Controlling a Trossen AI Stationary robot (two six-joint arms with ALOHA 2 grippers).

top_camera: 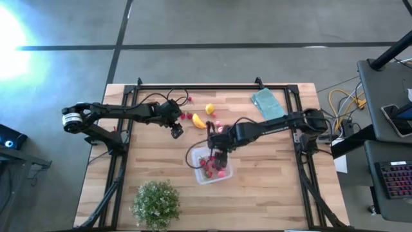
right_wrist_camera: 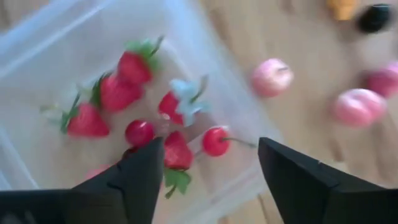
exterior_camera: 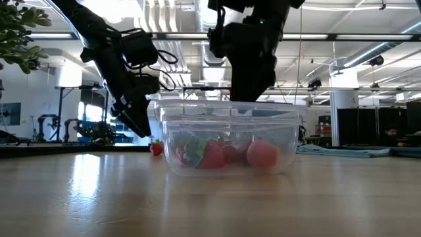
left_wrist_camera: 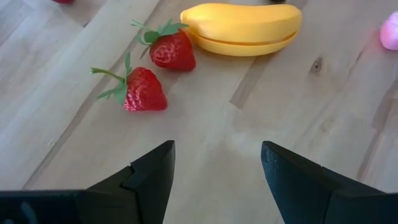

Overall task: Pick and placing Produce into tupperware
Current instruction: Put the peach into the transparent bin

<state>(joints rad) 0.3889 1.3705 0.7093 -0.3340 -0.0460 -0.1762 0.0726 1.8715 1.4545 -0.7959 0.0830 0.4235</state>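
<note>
A: Legible text, labels, brands, numbers, signs: any entries?

B: None. One pale strip of lettering runs along the right arm (top_camera: 273, 127) in the high view, too small to read.

A: Anything on the tupperware (exterior_camera: 227, 135) or the counter (top_camera: 270, 187)?

B: No marking shows on either. Room beyond the counter in the low view: no sign that can be read.
</note>
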